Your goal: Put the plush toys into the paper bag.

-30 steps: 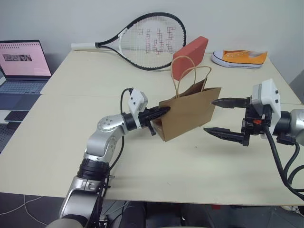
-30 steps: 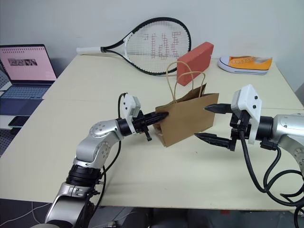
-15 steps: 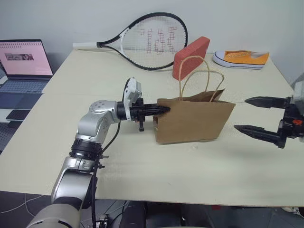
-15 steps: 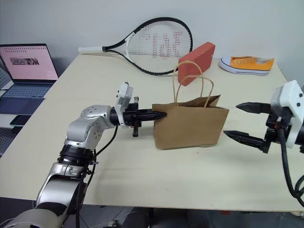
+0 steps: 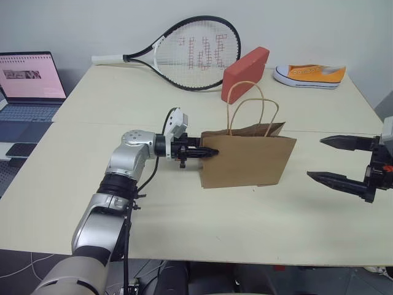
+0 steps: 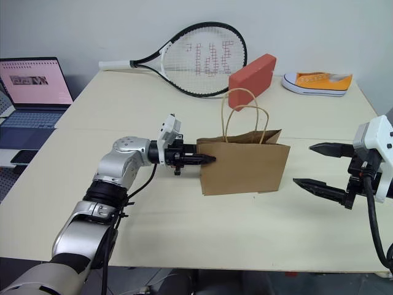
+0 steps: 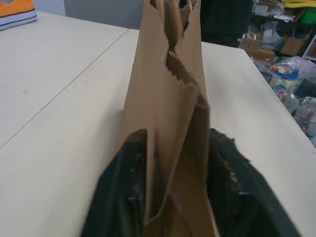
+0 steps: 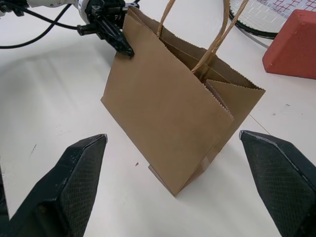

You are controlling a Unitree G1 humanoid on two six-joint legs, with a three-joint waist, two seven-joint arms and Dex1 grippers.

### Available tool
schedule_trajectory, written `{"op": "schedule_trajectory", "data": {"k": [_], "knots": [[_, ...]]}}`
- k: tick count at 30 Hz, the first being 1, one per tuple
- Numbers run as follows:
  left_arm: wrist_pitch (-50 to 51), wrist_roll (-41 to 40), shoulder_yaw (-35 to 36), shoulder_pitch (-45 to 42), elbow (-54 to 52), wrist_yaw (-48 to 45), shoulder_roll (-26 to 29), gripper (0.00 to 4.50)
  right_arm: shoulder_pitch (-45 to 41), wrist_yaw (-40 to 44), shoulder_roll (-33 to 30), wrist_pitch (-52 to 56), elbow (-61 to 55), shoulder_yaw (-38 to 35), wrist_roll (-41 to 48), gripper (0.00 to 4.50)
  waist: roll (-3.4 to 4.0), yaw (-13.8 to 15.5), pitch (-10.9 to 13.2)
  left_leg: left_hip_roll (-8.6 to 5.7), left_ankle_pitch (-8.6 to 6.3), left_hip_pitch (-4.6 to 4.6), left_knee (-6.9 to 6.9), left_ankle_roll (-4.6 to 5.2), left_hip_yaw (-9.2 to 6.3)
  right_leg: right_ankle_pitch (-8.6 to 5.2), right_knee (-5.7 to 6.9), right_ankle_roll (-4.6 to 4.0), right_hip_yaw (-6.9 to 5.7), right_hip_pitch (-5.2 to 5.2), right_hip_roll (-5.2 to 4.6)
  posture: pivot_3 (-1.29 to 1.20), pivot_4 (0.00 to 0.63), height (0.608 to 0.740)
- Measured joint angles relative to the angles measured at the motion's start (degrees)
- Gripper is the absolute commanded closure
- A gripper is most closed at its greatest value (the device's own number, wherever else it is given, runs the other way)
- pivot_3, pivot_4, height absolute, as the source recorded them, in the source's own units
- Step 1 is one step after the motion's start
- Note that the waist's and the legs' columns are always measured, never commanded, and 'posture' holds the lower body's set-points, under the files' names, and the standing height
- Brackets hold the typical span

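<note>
Plain unlabelled paper bag (image 5: pixel 245 161) upright on table (image 5: pixel 184 209); left end effector (image 5: pixel 209 152) straddling its edge, grip unclear; right end effector (image 5: pixel 344 161) wide open — empty

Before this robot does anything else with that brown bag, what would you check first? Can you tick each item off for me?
1. Paper bag standing upright on the table: ok.
2. Left pincer has the bag's side edge between its fingers: ok; whether it grips firmly, cannot tell.
3. Right pincer open and apart from the bag: ok.
4. Bag mouth wide enough for toys: not ok, the top looks folded narrow.
5. Plush toys in the bag: cannot tell; the bag's inside is hidden.
6. Red block and racket behind the bag, out of the way: ok.
</note>
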Motion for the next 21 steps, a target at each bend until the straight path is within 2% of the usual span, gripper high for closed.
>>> {"op": "schedule_trajectory", "data": {"k": [6, 13, 21], "knots": [[-1.47, 2.28, 0.04, 2.33, -4.52, 0.43, 4.18, 0.06, -1.55, 0.07, -0.25, -1.61, 1.41, 3.53, -0.83, 0.00, 0.00, -0.18, 0.00, 0.01, 0.00, 0.02, -0.02, 0.00, 0.03, -0.02, -0.01, -0.04, 0.02, -0.01, 0.00, 0.00, 0.150, 0.740], [-1.70, 4.56, 2.48, 10.94, -12.59, 5.37, 11.09, 0.02, -3.07, 1.32, -0.54, -5.46, 4.90, 6.14, -4.48, 0.00, 0.00, -0.13, 0.00, 0.02, 0.00, 0.00, -0.05, -0.01, 0.01, -0.03, -0.02, -0.06, 0.01, -0.04, -0.01, 0.00, 0.150, 0.740], [5.77, 5.23, 12.83, 28.28, -36.75, 15.46, 23.54, 0.02, -6.31, 8.63, -1.83, -16.77, 16.20, 9.14, -11.48, 0.00, 0.02, -0.22, 0.01, 0.08, -0.01, 0.07, -0.25, -0.01, 0.10, -0.22, 0.00, -0.36, 0.03, -0.12, -0.02, 0.00, 0.150, 0.740]]}}
